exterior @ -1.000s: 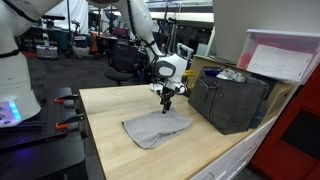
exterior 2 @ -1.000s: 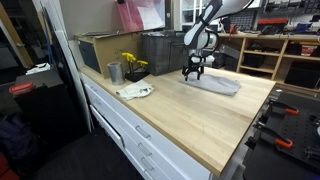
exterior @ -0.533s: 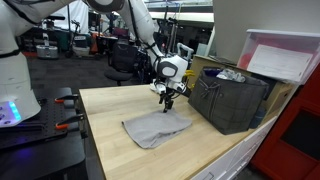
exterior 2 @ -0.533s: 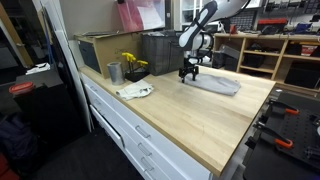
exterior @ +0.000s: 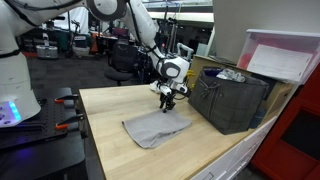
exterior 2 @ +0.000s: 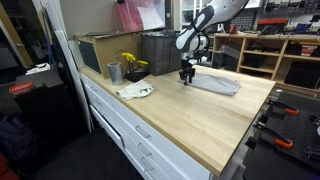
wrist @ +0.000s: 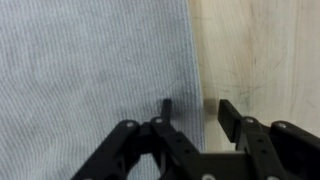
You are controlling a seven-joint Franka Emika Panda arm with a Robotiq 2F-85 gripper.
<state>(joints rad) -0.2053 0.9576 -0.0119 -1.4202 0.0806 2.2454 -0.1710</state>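
A grey cloth [exterior: 155,128] lies flat on the wooden table, also seen in an exterior view [exterior 2: 215,84] and filling the left of the wrist view [wrist: 90,70]. My gripper [exterior: 168,103] hangs just above the cloth's far edge, near the dark bin. In the wrist view the gripper [wrist: 197,110] is open and empty, with one finger over the cloth and the other over bare wood, straddling the cloth's edge. It also shows in an exterior view [exterior 2: 186,75].
A dark mesh bin [exterior: 230,98] stands beside the cloth. A metal cup [exterior 2: 114,72], yellow flowers [exterior 2: 132,64] and a crumpled white cloth [exterior 2: 134,91] sit near the table's end. A white-lidded box [exterior: 285,58] sits behind the bin.
The gripper has shifted a little along the cloth's edge toward the bin side and slightly lower. The cloth has not moved.
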